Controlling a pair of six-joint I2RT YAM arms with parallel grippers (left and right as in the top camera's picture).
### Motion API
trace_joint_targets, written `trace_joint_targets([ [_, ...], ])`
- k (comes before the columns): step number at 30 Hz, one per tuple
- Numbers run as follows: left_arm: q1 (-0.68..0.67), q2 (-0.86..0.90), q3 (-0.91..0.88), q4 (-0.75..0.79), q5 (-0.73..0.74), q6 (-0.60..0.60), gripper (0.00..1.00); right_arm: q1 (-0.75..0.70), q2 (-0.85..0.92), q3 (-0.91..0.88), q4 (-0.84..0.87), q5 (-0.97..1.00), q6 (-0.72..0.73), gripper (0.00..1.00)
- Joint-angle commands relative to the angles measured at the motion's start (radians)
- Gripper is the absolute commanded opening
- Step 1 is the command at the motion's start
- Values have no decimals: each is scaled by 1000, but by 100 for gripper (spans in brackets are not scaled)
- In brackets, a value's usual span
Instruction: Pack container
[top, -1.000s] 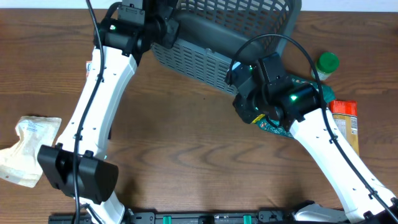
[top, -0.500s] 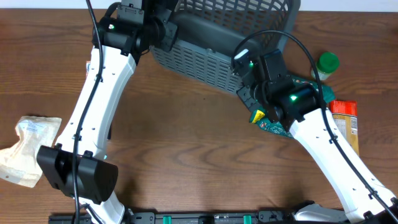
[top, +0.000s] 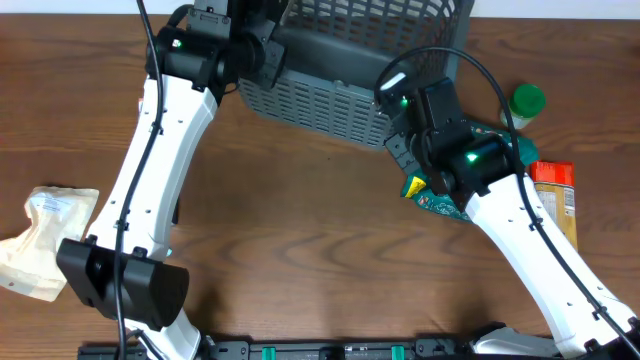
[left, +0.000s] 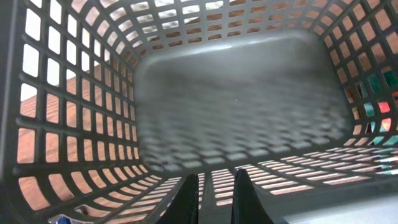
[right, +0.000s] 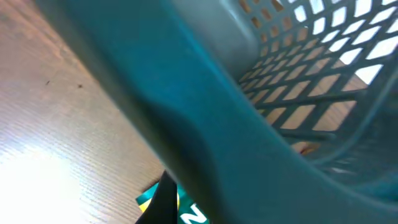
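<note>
1. Brown wood-grain bench (top: 300, 230) is filling the overhead view and carrying every item below but the container.
2. Container (top: 330, 95): dark grey lattice basket. It is raised between the two pincers over the far middle of the bench, tipped so that one slotted side wall is facing the overhead camera. Its solid floor is showing bare in the left wrist view.
3. Left pincer (left: 214, 175): it is reaching over the container's left rim and pointing into the basket. Its fingers (left: 188, 198) are standing close together with a narrow gap between them. Whether they are pinching the wall cannot be told.
4. Right pincer (top: 393, 100): it is at the container's near right corner, and the thick rim is crossing the whole right wrist view. Only one dark finger edge is showing, so its state cannot be told.
5. Teal packet (top: 432, 203): it is lying flat, partly under the right arm, just beside the container's corner.
6. Green-lidded jar (top: 527, 100): it is standing upright, right of the container.
7. Orange packet (top: 556, 195): it is lying near the right edge, below the jar.
8. White pouch (top: 45, 235): it is lying at the left edge, well apart from the container.
</note>
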Motion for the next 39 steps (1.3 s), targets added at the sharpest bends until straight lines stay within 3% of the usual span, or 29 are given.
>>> trace_joint_targets([
  [1,-7,12,-12,-56,-5,0,5,-16,2,11,17,50,17,3],
  [39,-44,10,-12,-233,-5,-65,5,-95,2,11,93,72,95,6],
])
